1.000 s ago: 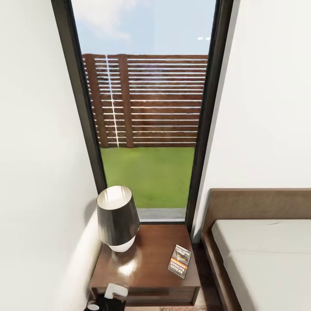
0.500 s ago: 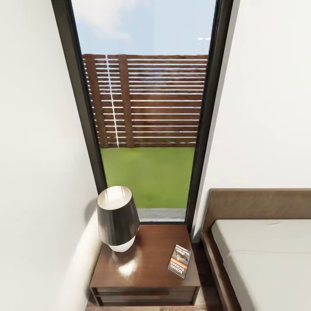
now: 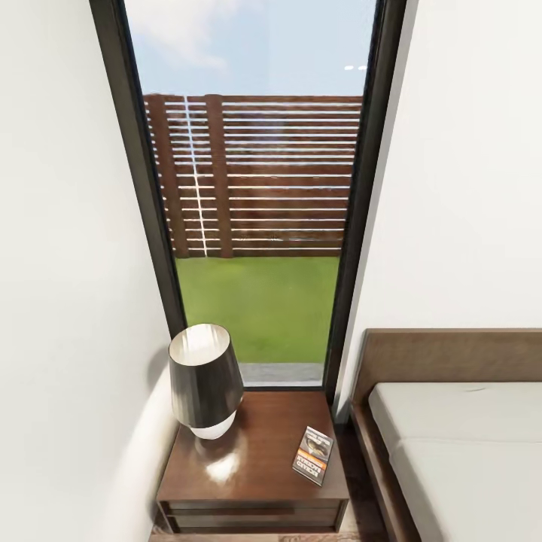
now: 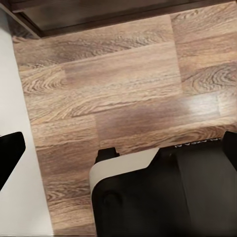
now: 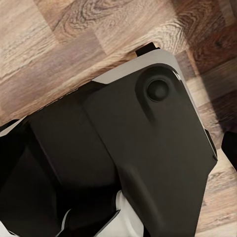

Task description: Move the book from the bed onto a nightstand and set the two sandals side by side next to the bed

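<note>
Dark glossy wood marked the nightstand [image 3: 256, 459] at the lower centre of the head view, and the book [image 3: 313, 455] lay flat on its top, toward the right edge, well apart from the lamp [image 3: 204, 380] at the left. The bed [image 3: 459, 436] filled the lower right corner, its off-white mattress bare where it showed. So the book half of the task looked done.

The sandals were the part left, judging by the task. Above the nightstand the window [image 3: 252, 196] gave onto fence and grass.

The wrist views looked down on plank floor [image 4: 118, 84] and the robot's own black and white body [image 5: 118, 163]. Dark finger tips sat at the left wrist frame's edges, but whether either claw was apart or together could not be told.
</note>
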Robot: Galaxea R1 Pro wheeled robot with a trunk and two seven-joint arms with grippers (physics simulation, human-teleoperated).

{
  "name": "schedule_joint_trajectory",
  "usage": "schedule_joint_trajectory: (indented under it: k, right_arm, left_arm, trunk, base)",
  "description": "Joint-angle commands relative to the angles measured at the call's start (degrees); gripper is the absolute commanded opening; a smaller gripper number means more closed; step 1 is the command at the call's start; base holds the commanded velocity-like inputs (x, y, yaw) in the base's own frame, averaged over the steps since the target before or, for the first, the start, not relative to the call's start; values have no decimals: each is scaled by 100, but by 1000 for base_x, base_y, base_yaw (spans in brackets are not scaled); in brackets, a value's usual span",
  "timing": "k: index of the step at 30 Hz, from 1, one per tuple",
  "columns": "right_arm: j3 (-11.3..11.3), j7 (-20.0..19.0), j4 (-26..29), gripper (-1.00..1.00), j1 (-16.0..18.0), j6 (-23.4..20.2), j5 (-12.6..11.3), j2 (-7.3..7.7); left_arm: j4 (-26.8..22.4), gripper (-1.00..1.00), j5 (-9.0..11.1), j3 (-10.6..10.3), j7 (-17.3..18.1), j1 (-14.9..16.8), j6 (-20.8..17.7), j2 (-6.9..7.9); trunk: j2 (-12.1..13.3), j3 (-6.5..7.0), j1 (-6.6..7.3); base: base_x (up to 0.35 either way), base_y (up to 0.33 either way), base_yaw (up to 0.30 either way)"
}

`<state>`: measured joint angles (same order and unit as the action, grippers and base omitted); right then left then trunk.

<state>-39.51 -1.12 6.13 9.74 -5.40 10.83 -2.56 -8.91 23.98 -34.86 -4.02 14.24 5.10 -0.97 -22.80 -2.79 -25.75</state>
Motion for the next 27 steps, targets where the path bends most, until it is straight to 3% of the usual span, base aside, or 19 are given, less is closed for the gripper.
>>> schedule_joint_trajectory:
  k: [1, 12, 27]
  right_arm:
    - [-48, -12, 20, 100, 2, -40, 60, -6]
    - [-48, -11, 20, 100, 2, -40, 59, -5]
    - [-48, -11, 20, 100, 2, -40, 58, -5]
  left_arm:
    - [3, 100, 46, -49, -26, -17, 22, 2]
    - [3, 100, 46, -45, -29, -317, 33, 17]
    - [3, 100, 35, -54, -21, -390, 29, 21]
  trunk:
    - [-12, -13, -3]
    - [-12, -13, -3]
    - [-12, -13, -3]
  base:
    - [0, 0, 0]
    - [0, 0, 0]
    - [0, 0, 0]
